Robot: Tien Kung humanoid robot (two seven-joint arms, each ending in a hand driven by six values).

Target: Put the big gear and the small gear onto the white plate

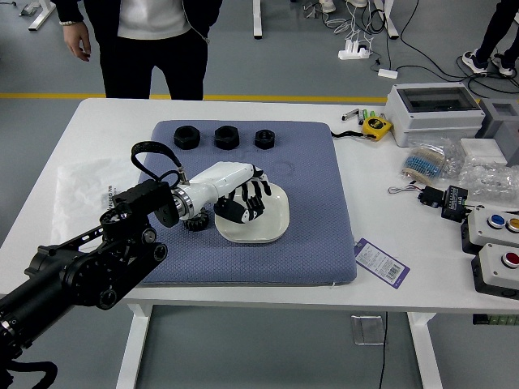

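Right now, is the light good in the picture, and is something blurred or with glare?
Head view: light is even, with no hard shadow on the blue mat; small glints on the clear plastic packaging; no obvious motion blur on the left hand, though its pale parts nearly merge with the white plate.

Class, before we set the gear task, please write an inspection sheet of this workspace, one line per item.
Surface: white table, blue-grey mat on it
Job's things: white plate on the mat; one dark gear left of it, partly hidden; any second gear unconfirmed
Clutter: three dark nut-shaped pieces along the mat's far side; yellow tape measure; tag
Left robot hand: over the plate; grasp unclear
Right robot hand: nothing seen
Cables: floor tangle beyond the table
Surroundings: person standing opposite
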